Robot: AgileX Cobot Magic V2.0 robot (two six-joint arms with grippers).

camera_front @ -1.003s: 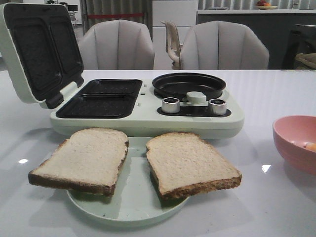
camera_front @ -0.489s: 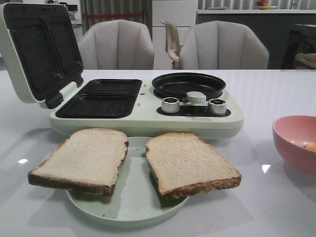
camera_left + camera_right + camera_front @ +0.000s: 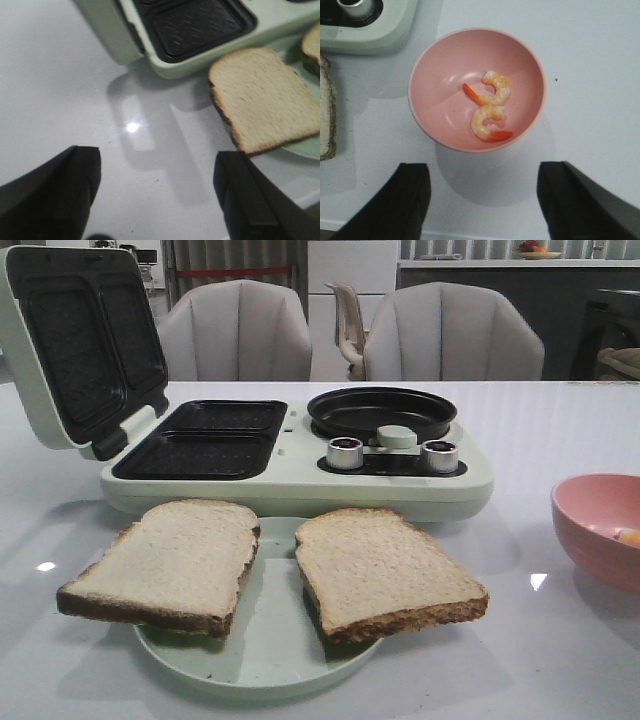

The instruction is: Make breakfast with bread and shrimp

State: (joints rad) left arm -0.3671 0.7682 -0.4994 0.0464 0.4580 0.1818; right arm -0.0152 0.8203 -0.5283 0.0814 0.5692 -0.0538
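Text on maker: none readable
Knobs: no markings legible
Bowl: no label
Plate: no print
Table: no signs or numbers

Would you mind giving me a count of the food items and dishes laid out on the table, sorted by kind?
Pale square bread slices with brown crusts: 2
Curled orange-pink shrimp: 2
Pink round bowl holding the shrimp: 1
Pale green round plate under the bread: 1
Pale green sandwich maker with open lid: 1
Total: 7
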